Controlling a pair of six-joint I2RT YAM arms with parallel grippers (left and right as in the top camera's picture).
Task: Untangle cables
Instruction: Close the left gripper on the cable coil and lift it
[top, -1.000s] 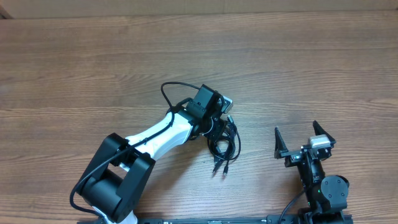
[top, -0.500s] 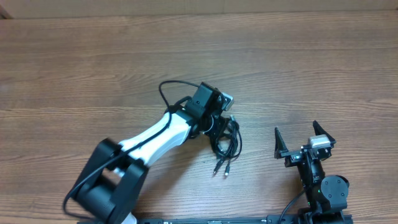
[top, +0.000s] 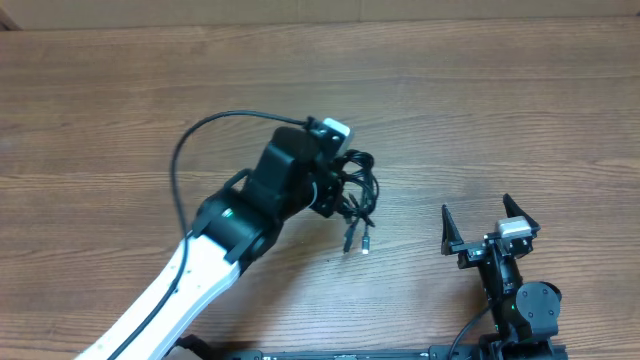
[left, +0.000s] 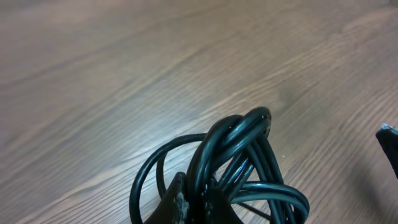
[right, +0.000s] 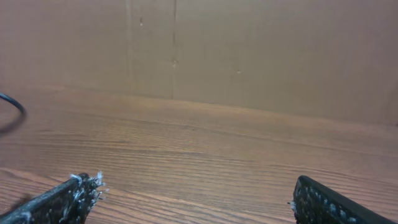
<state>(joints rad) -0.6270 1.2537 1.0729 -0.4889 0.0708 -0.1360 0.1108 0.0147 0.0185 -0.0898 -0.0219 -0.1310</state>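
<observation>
The cables are a tangled bundle of thin black loops near the table's middle. Two plug ends hang or trail below the bundle toward the front. My left gripper is shut on the bundle's left side. In the left wrist view the glossy cable loops bulge up between and beyond my fingertips, which pinch several strands. My right gripper stands wide open at the front right, well apart from the cables. Its fingers have only bare table between them.
The wooden table stretches on all sides. The left arm's own black wire arches up behind its wrist. A brown wall borders the table's far edge.
My left arm has risen and swung toward the far side with the bundle shut in its gripper. The plug ends now trail below it. The right arm has not moved.
</observation>
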